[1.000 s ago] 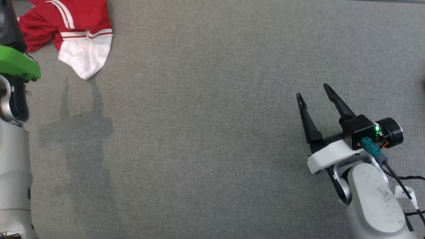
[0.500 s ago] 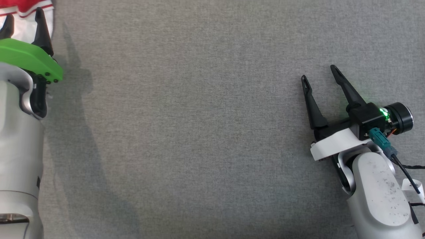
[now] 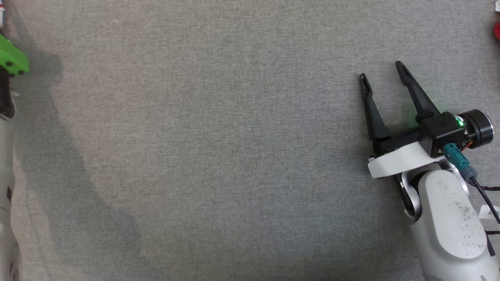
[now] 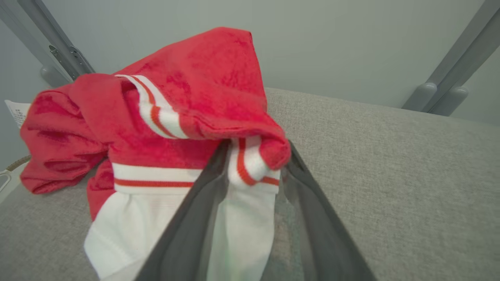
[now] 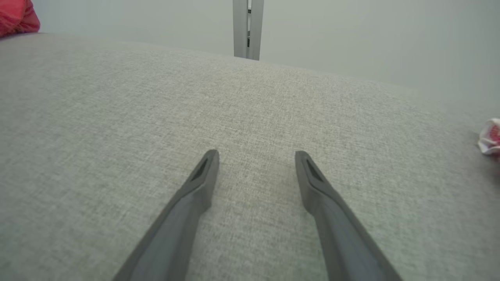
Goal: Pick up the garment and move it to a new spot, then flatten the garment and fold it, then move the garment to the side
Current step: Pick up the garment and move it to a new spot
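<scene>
My left gripper (image 4: 258,156) is right in the garment (image 4: 187,97); in the left wrist view my two dark fingers (image 4: 187,226) run up either side of a white fold with red stripes, and their tips are buried under the red cloth; fabric sits between them, but whether I am actually pinching it I cannot tell. The garment itself lies bunched on the grey padded surface (image 4: 390,175), red on top, a white panel spilling toward me, close to the wall behind. In the head view just the green cover (image 3: 11,60) of my left arm shows at the far left edge, its shadow falling across the grey cloth. Over on the other side my right gripper (image 3: 382,70) hangs wide apart with nothing between the fingers; it sits low over bare grey fabric, well away from the garment; the right wrist view shows a small red-and-white thing (image 5: 490,138) off to its right edge.
</scene>
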Available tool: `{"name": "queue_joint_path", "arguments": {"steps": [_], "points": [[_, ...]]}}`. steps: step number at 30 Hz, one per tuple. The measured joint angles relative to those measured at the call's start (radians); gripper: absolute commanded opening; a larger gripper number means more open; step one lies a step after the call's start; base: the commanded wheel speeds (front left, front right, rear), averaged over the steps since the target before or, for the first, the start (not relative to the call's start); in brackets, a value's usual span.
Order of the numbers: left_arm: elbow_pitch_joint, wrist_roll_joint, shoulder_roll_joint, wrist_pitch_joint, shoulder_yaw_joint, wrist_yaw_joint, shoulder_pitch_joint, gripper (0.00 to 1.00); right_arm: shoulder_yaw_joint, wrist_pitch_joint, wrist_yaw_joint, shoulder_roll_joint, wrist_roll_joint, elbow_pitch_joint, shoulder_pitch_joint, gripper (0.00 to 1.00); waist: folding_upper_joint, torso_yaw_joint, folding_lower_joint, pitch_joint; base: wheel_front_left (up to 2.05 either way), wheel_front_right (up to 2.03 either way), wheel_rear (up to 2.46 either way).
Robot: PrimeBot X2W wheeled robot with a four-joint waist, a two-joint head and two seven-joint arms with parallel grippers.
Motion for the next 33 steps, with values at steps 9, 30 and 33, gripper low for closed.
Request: {"name": "queue_joint_path", "arguments": {"steps": [9,30,33], "points": [[0.022,0.016,0.025,-0.039,-0.026,-0.005,-0.012,0.0,-0.003,-0.012,0.0,-0.003,0.03,0.055,0.002,1.0,0.0,-0.009,0.0,-0.046,0.0,0.0,0.0],[-0.24,0.065,-0.004,-0.005,-0.279,-0.024,-0.043,0.0,0.032,-0.022,0.0,-0.004,0.162,0.181,0.147,1.0,0.0001,-0.069,-0.0002,-0.403,0.0,0.0,0.0],[-0.303,0.037,-0.033,0.014,-0.312,-0.024,-0.057,0.0,0.033,-0.022,0.0,-0.004,0.175,0.186,0.166,1.0,0.0001,-0.087,-0.0002,-0.458,0.0,0.0,0.0]]}}
